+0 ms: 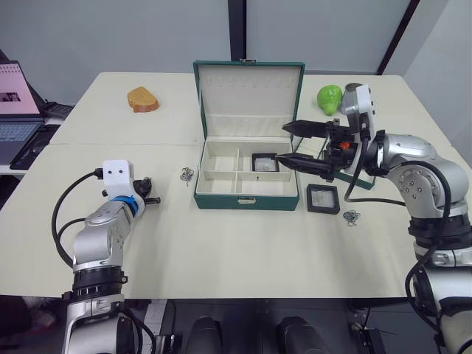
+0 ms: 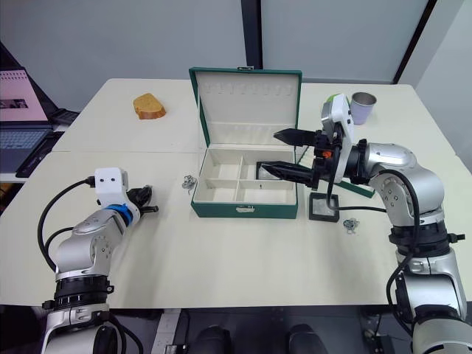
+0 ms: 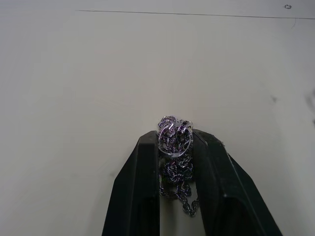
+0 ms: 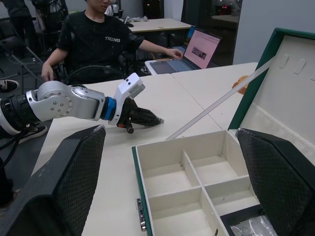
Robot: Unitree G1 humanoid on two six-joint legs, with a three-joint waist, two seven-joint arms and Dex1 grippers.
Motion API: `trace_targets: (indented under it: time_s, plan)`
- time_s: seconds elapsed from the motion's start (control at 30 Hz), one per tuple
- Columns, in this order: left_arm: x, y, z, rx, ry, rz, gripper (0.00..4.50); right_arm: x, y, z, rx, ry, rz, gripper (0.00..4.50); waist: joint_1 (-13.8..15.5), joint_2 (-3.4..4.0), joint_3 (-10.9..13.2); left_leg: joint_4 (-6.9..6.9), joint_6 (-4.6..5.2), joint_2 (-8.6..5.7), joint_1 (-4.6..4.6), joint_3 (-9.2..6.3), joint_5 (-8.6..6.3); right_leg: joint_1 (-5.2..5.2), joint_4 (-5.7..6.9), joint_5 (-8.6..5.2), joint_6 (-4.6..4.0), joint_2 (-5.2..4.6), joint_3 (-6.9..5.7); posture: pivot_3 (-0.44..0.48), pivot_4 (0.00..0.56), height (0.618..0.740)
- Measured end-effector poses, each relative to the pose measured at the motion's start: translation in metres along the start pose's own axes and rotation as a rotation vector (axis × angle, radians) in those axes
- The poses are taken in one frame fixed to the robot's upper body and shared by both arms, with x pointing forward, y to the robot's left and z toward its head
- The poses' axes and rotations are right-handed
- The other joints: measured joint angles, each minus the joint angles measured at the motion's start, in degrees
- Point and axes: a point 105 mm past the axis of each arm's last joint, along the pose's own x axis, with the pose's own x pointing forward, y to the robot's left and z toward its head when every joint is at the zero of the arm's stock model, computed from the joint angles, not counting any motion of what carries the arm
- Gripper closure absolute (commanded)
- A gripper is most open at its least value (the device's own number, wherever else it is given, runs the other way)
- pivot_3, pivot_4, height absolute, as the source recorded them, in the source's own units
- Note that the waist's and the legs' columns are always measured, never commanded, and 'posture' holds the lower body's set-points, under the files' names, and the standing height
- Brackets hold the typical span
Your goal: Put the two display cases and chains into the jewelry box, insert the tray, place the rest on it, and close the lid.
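The dark green jewelry box (image 1: 247,198) stands mid-table with its lid (image 1: 248,96) upright. One display case (image 1: 264,162) lies in the box's back right compartment; the other (image 1: 323,199) rests on the table just right of the box. My right gripper (image 1: 281,142) hovers open over the box's right side, nothing between its fingers. A chain (image 1: 352,217) lies near the second case, another (image 1: 186,174) left of the box. My left gripper (image 1: 150,195) sits low at the left, shut on a silver chain (image 3: 174,147). The tray's green edge (image 2: 361,190) peeks from under my right arm.
A piece of bread (image 1: 142,99) lies at the back left, a green fruit (image 1: 330,98) and a cup (image 2: 362,107) at the back right. A laptop (image 1: 18,110) sits on a side table. In the right wrist view, a person (image 4: 98,39) sits beyond the table.
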Motion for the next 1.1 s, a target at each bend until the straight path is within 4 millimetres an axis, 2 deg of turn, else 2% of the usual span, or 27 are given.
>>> trace_targets:
  time_s: [0.03, 0.1, 0.37, 0.7, 0.8, 1.1]
  plan:
    - [0.0, 0.0, -0.001, 0.001, 0.002, 0.001, 3.91, 0.0, 0.0, 0.0, 0.001, 0.0, 0.0, 0.0, 0.0, 0.0, 0.0, 0.0, 0.0, 0.0, 0.0, 0.0, 0.0, 0.0, 0.0, 0.0, 0.0, 0.0, 0.0, 0.0, 0.15, 0.74]
    - [0.0, 0.0, -0.001, 0.004, 0.003, 0.002, 3.18, 0.001, 0.0, -0.001, 0.003, -0.001, 0.0, 0.0, 0.0, 0.0, 0.0, 0.0, 0.0, 0.0, 0.0, 0.0, 0.0, 0.0, 0.0, 0.0, 0.0, 0.0, 0.0, 0.0, 0.15, 0.74]
    - [0.0, 0.002, -0.002, 0.012, 0.01, 0.007, 0.88, 0.001, 0.0, -0.001, 0.004, -0.001, 0.002, 0.0, 0.0, 0.0, 0.0, -0.01, 0.0, 0.0, 0.0, 0.0, 0.0, 0.0, -0.01, 0.0, 0.0, 0.0, 0.0, 0.0, 0.15, 0.74]
    - [-0.008, 0.005, -0.004, 0.041, 0.063, -0.001, 0.88, 0.001, 0.0, -0.001, 0.004, -0.001, 0.0, 0.0, -0.2, 0.0, 0.0, -0.04, 0.0, 0.0, 0.02, 0.02, 0.0, 0.0, -0.02, 0.0, 0.0, 0.0, 0.03, 0.0, 0.15, 0.74]
    - [-0.009, 0.002, -0.005, 0.044, 0.069, -0.013, 1.48, 0.001, 0.0, -0.001, 0.004, -0.001, 0.0, 0.0, -0.1, 0.0, 0.0, -0.03, 0.0, -0.01, 0.02, 0.02, 0.0, 0.01, -0.02, 0.0, 0.0, 0.0, 0.04, 0.0, 0.15, 0.74]
    - [-0.008, -0.006, -0.006, 0.046, 0.071, -0.046, 4.17, 0.0, -0.003, -0.001, 0.009, -0.002, -0.007, 0.0, -0.1, 0.0, 0.0, -0.05, 0.0, 0.0, 0.05, 0.03, 0.0, 0.01, -0.02, 0.0, 0.0, 0.01, 0.06, 0.0, 0.15, 0.74]
